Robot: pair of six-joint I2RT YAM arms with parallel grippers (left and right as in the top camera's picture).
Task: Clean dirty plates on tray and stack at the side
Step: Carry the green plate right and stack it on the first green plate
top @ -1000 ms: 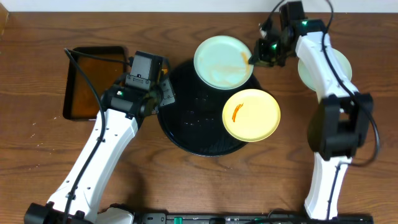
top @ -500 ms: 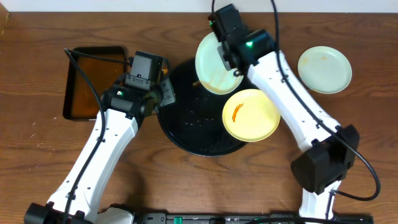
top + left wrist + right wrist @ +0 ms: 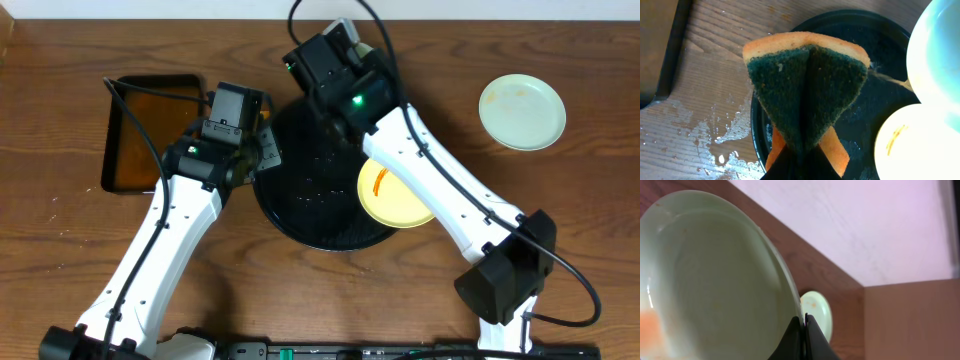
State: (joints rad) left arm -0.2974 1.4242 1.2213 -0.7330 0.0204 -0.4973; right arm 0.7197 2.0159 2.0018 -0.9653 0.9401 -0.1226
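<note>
Mint-blue, the held plate [image 3: 715,280] hangs tilted on edge, raised off the tray [image 3: 300,205] near its far rim. The right pincer [image 3: 803,330] has its fingers closed tight on the plate's rim, and an orange smear [image 3: 650,325] shows low on its face. The left pincer [image 3: 798,168] is clamped on a folded sponge [image 3: 805,85], green scouring side outward, poised over the tray's left rim. I judge the step in hand to be lifting this dirty plate off the tray for stacking. The next move calls for the right arm to carry the plate away to the right and set it on the stack while the left arm stays where it is. The right arm must move away without knocking the yellow plate [image 3: 395,198], which lies on the tray and bears an orange streak [image 3: 380,182] not yet cleaned. A second mint plate [image 3: 522,112] lies on the worktop [image 3: 60,230] at the right, well apart from the tray, likely the start of the stack. From overhead the right arm covers nearly all of the held plate and part of the yellow one. The left wrist view cuts both plates off at its edge, and whether the side plate is fully clean is too small to tell
</note>
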